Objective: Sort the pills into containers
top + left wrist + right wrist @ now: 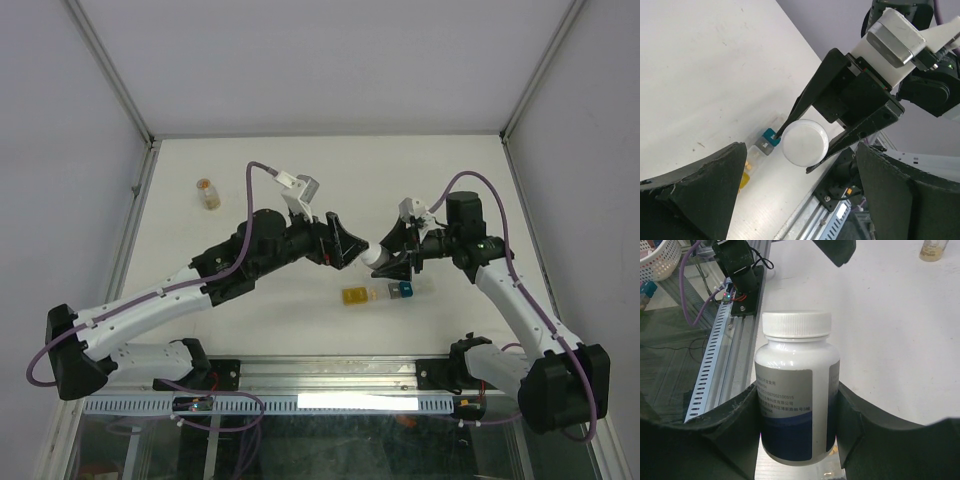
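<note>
Right wrist: white-capped bottle point(797, 365) clamped between right gripper point(799, 407) fingers | grey label point(785, 400), small Chinese print and digits, not clearly readable | left gripper point(345, 243) wide open, empty, facing bottle | containers point(378, 293) on table point(250, 330), just nearside of bottle

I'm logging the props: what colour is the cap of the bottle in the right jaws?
White; the cap shows best in the right wrist view.

The white table point(330, 180) is carrying two items. A short strip of containers point(378, 293), yellow at its left end and teal-blue at its right, is lying in the front half of the table. A small amber bottle point(207, 192) is standing well apart, toward the far left corner.
</note>
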`<state>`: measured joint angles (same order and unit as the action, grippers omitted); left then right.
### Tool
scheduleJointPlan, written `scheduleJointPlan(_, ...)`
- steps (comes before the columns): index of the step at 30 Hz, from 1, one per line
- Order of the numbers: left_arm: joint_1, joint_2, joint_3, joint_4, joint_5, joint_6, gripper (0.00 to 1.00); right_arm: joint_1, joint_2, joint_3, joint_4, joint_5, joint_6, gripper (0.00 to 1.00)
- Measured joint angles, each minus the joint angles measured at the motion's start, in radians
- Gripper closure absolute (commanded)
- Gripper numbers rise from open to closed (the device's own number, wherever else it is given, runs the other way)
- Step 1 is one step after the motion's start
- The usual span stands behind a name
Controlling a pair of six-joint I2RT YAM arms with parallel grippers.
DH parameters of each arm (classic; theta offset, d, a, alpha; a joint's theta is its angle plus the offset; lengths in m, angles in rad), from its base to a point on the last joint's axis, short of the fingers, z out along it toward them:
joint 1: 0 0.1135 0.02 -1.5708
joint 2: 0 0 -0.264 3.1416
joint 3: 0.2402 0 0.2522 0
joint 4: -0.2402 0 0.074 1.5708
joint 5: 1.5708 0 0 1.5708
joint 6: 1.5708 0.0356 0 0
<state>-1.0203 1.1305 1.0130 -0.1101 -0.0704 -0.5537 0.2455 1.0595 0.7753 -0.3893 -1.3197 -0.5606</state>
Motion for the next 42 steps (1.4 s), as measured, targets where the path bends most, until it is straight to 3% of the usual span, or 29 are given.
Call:
scheduleJointPlan(11,-0.008,0.088,0.05,-0.018,-0.034,-0.112,0.31,-0.002,0.01,0.001,-0.013,-0.001,-0.015,1.0)
scheduleJointPlan(26,-0.015,0.158,0.096,-0.096,-0.003,-0.119,0.45,-0.002,0.031,0.006,-0.018,0.0,-0.015,1.0)
scheduleJointPlan(34,-0.014,0.181,0.097,-0.099,0.054,-0.114,0.79,-0.002,0.034,0.006,-0.027,0.006,-0.016,1.0)
scheduleJointPlan(37,-0.011,0.181,0.097,-0.091,0.084,-0.072,0.86,-0.002,0.034,0.006,-0.032,0.002,-0.018,1.0)
scheduleJointPlan(42,0.018,0.17,0.043,0.014,0.275,0.237,0.81,0.002,0.034,0.006,-0.061,-0.017,-0.031,1.0)
